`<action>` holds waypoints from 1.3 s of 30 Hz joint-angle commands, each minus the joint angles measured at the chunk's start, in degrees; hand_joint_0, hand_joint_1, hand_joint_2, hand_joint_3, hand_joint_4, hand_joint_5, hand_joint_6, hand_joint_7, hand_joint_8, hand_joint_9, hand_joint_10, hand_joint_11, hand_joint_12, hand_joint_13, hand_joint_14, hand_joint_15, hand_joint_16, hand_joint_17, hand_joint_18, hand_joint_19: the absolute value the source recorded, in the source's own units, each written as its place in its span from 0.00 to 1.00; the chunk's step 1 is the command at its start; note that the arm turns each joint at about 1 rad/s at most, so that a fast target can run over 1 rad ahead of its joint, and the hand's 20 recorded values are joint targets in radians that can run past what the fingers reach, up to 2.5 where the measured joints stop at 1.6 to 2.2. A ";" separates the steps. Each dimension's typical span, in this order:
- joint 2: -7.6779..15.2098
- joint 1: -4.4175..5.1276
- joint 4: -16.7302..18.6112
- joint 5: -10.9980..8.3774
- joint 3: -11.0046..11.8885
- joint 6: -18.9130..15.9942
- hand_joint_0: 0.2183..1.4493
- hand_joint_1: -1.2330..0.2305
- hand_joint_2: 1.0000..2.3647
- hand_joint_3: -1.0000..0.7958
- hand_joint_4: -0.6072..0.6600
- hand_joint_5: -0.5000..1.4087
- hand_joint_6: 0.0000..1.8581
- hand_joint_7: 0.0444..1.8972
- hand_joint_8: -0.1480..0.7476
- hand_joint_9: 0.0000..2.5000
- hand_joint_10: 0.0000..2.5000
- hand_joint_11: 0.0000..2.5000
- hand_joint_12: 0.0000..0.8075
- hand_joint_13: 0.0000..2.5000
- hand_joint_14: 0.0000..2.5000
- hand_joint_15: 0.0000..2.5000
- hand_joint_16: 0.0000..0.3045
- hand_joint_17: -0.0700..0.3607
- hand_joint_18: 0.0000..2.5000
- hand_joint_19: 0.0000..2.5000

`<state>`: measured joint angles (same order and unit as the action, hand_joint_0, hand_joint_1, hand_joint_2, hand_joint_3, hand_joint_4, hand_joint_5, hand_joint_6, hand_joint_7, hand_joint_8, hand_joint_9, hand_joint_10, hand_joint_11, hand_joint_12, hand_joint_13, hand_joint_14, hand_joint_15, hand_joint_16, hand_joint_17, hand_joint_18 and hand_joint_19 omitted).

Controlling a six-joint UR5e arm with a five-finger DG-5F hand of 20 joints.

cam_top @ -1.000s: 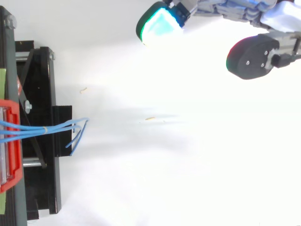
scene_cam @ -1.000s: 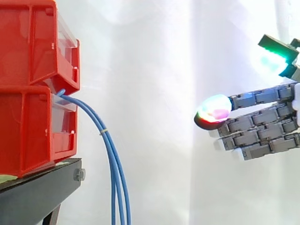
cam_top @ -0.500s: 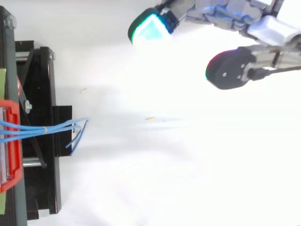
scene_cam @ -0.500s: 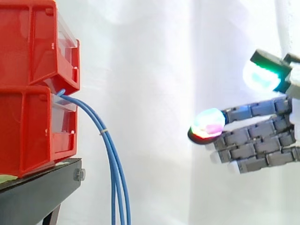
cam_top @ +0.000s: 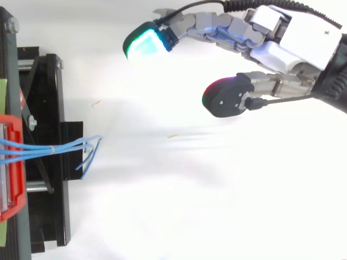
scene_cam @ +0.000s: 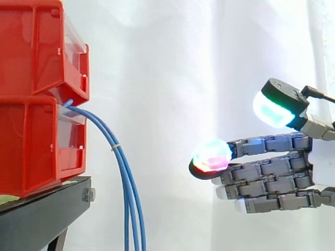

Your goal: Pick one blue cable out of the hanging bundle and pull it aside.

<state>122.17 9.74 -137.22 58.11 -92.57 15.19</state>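
bins (scene_cam: pixel 36 94), red and stacked, sit on a black stand (scene_cam: pixel 42 214) at the side view's left. hand (scene_cam: pixel 272 172) hovers well apart to their right, fingers straight and spread, thumb raised, holding nothing. blue cables (scene_cam: pixel 129 209) hang bundled from the lower bin's front, cinched by a small pale band (scene_cam: pixel 113 148), untouched.

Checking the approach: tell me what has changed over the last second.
The hand has moved toward the blue cables and sunk lower in the side view, its fingers straight and holding nothing. The cables, the red bins and the black stand stayed put.
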 commanded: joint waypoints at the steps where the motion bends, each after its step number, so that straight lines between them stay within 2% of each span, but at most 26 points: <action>1: 0.00 0.63 1.08 -1.60 0.02 1.15 0.23 0.48 0.00 0.28 0.62 0.13 0.27 0.31 0.43 0.07 0.00 0.00 0.41 0.04 0.00 0.03 0.15 0.40 0.01 0.05; 3: 0.09 0.90 1.43 -2.48 0.02 1.77 0.23 0.48 0.00 0.28 0.62 0.13 0.27 0.31 0.44 0.07 0.00 0.00 0.41 0.04 0.00 0.03 0.15 0.40 0.01 0.05; 8: 0.09 1.07 2.57 -3.18 0.02 3.18 0.23 0.48 0.00 0.28 0.62 0.13 0.27 0.31 0.44 0.07 0.00 0.00 0.41 0.04 0.00 0.03 0.15 0.40 0.01 0.05; 9: 1.14 1.07 3.10 -3.36 0.29 3.62 0.23 0.48 0.00 0.28 0.62 0.13 0.27 0.31 0.44 0.07 0.00 0.00 0.41 0.04 0.00 0.03 0.15 0.40 0.01 0.04; 13: 4.66 0.63 2.84 -2.92 3.98 1.51 0.23 0.48 0.00 0.28 0.62 0.13 0.27 0.31 0.44 0.08 0.00 0.00 0.40 0.04 0.00 0.03 0.15 0.40 0.01 0.04; 15: 6.77 0.37 0.90 -1.86 7.14 -1.13 0.23 0.48 0.00 0.28 0.62 0.13 0.27 0.31 0.44 0.08 0.00 0.00 0.40 0.04 0.00 0.03 0.15 0.40 0.01 0.04; 17: 7.73 0.37 -2.70 -1.86 10.40 -1.31 0.23 0.49 0.00 0.28 0.62 0.13 0.27 0.31 0.44 0.08 0.00 0.00 0.40 0.04 0.00 0.03 0.15 0.40 0.01 0.05; 21: 7.82 0.37 -4.11 -1.69 11.63 -0.43 0.23 0.48 0.00 0.28 0.63 0.13 0.27 0.31 0.44 0.08 0.00 0.00 0.40 0.04 0.00 0.03 0.15 0.40 0.01 0.05; 26: 8.08 0.37 -2.61 -1.77 11.63 1.07 0.23 0.48 0.00 0.28 0.63 0.13 0.27 0.31 0.44 0.08 0.00 0.00 0.40 0.04 0.00 0.03 0.15 0.40 0.01 0.05; 28: 9.49 0.37 -0.77 -1.69 11.80 1.59 0.23 0.48 0.00 0.28 0.63 0.13 0.27 0.31 0.44 0.09 0.00 0.00 0.40 0.04 0.00 0.03 0.15 0.40 0.01 0.05; 29: 11.16 0.37 0.64 -1.77 12.50 1.33 0.23 0.49 0.00 0.28 0.63 0.13 0.27 0.31 0.44 0.09 0.00 0.00 0.40 0.04 0.00 0.03 0.15 0.40 0.01 0.04; 30: 12.13 0.37 1.17 -1.60 13.56 0.98 0.23 0.48 0.00 0.28 0.63 0.13 0.27 0.31 0.44 0.09 0.00 0.00 0.40 0.04 0.00 0.02 0.15 0.40 0.01 0.05; 31: 14.94 0.37 1.25 -1.51 16.46 -0.25 0.23 0.48 0.00 0.28 0.63 0.13 0.27 0.31 0.44 0.09 0.00 0.00 0.40 0.04 0.00 0.03 0.15 0.40 0.01 0.04; 33: 16.52 0.63 0.37 -1.16 18.57 -1.04 0.23 0.48 0.00 0.28 0.64 0.13 0.27 0.31 0.44 0.09 0.00 0.00 0.40 0.05 0.00 0.02 0.15 0.40 0.02 0.05; 34: 16.79 0.90 -0.68 -1.07 19.45 -1.04 0.23 0.48 0.00 0.28 0.64 0.14 0.27 0.31 0.44 0.10 0.00 0.00 0.40 0.05 0.00 0.02 0.15 0.40 0.02 0.05; 39: 16.79 1.69 -1.56 -0.98 19.45 -0.25 0.24 0.48 0.00 0.28 0.67 0.15 0.27 0.34 0.45 0.12 0.00 0.00 0.41 0.07 0.00 0.04 0.15 0.40 0.05 0.06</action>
<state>138.61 10.97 -138.23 56.98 -73.59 14.70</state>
